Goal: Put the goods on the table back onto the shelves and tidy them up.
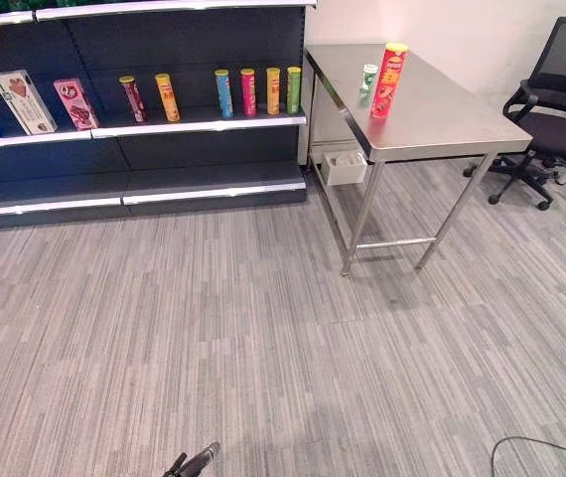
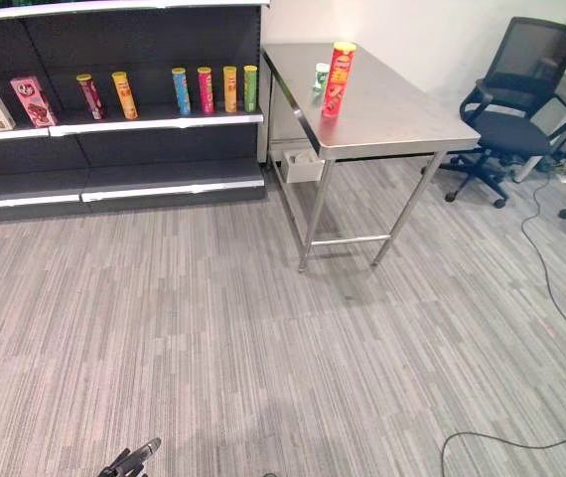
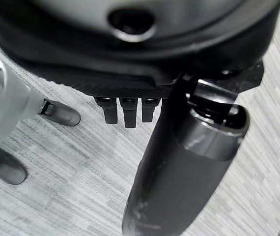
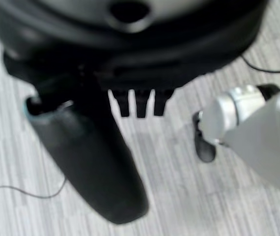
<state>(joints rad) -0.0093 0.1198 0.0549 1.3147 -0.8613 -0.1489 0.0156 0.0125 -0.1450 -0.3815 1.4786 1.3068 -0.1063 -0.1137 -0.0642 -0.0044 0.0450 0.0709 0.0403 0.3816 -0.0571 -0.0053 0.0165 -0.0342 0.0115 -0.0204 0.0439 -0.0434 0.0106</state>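
A: So, from the left eye, where's the red can [image 1: 388, 79]?

B: Upright on the surface [image 1: 442, 124], near its shelf-side edge, far ahead and to the right of the left hand [image 1: 196, 462], whose fingertips poke in low. A small white can [image 1: 368, 78] stands just behind the red one.

A: Right eye?

B: Same layout; the shelf [image 2: 154, 121] holds a row of cans with a free stretch in the middle of the row. Open carpet lies between.

A: Left wrist?

B: Left hand relaxed, fingers straight, holding nothing.

A: Right wrist?

B: The right hand [image 4: 130, 93] hangs loose and empty too. I'd judge it the nearer one.
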